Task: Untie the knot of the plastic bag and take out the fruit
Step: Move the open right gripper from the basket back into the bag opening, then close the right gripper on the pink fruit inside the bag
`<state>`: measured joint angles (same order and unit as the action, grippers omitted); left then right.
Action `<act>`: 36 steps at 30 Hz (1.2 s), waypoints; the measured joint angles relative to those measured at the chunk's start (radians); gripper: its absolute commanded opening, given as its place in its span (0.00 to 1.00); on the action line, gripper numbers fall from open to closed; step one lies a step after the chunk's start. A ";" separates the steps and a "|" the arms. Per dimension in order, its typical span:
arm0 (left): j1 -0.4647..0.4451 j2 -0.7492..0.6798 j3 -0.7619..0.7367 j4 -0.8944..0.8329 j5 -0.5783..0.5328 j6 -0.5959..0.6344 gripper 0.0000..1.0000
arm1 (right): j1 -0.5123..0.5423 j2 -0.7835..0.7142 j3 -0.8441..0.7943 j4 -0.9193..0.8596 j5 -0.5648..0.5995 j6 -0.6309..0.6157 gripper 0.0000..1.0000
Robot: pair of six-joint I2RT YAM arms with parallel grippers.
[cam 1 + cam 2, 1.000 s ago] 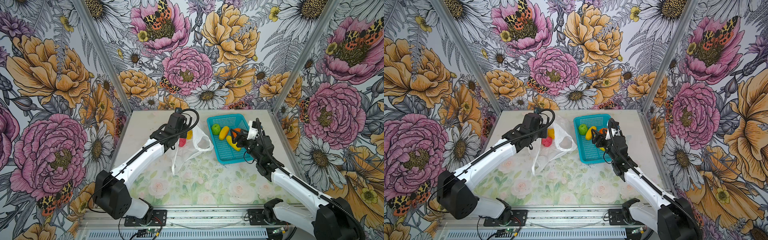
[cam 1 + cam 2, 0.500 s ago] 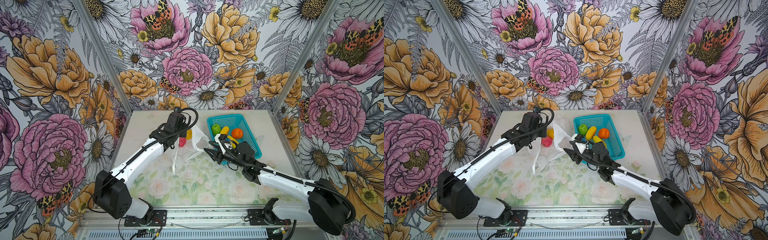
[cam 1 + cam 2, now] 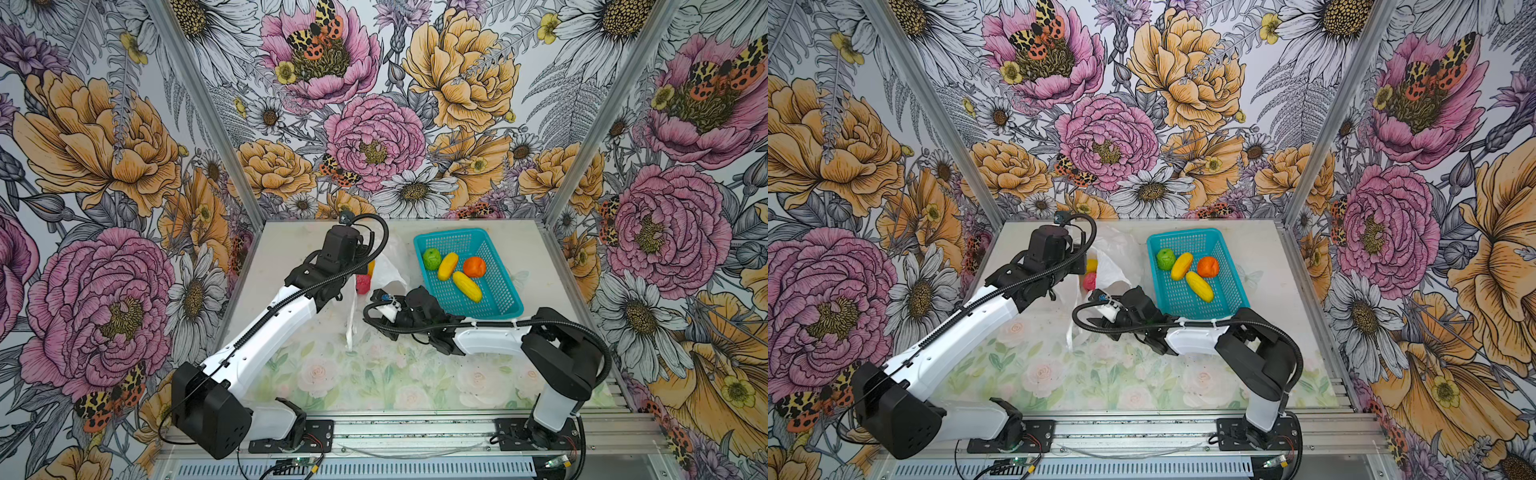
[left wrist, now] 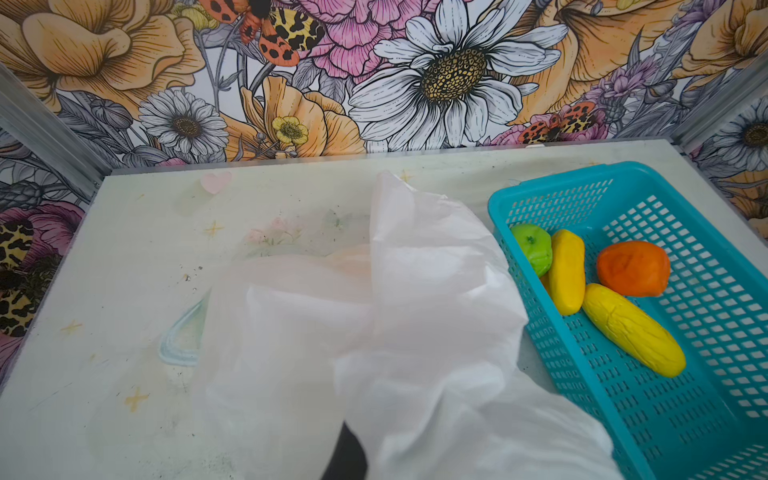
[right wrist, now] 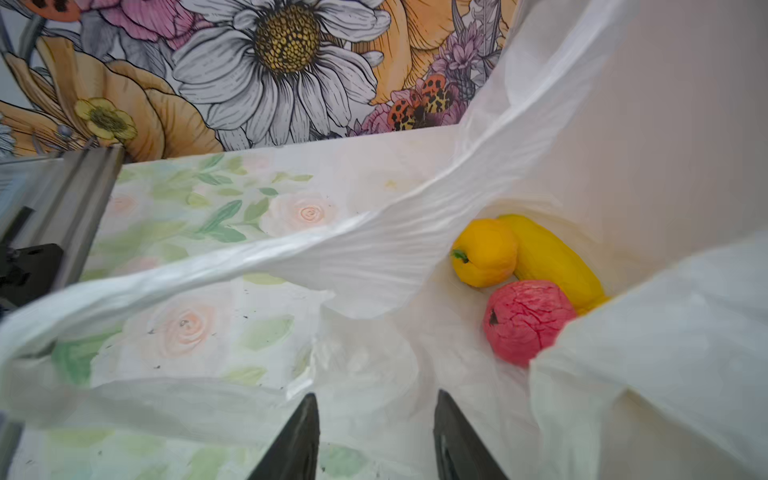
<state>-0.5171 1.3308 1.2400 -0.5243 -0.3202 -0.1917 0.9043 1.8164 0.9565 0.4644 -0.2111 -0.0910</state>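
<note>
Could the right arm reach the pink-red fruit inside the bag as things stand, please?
Probably yes: the left pincer holds the plastic bag up with its mouth open, the right pincer faces it with jaws apart, and only a fold covers the pink-red fruit at its edge.

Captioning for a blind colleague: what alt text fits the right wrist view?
Inside an open white bag lie a yellow-orange fruit, a yellow oblong fruit and a pink-red ball. The open, empty gripper points toward them; a floral table lies beyond.
</note>
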 measured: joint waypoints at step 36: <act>-0.116 -0.112 -0.043 -0.021 -0.073 0.002 0.00 | 0.001 0.362 0.329 -0.138 0.431 0.336 0.36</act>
<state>-0.6331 1.2186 1.1965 -0.5453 -0.3935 -0.1898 0.9051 2.1784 1.2854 0.3264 0.2199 0.2451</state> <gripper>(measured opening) 0.045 0.524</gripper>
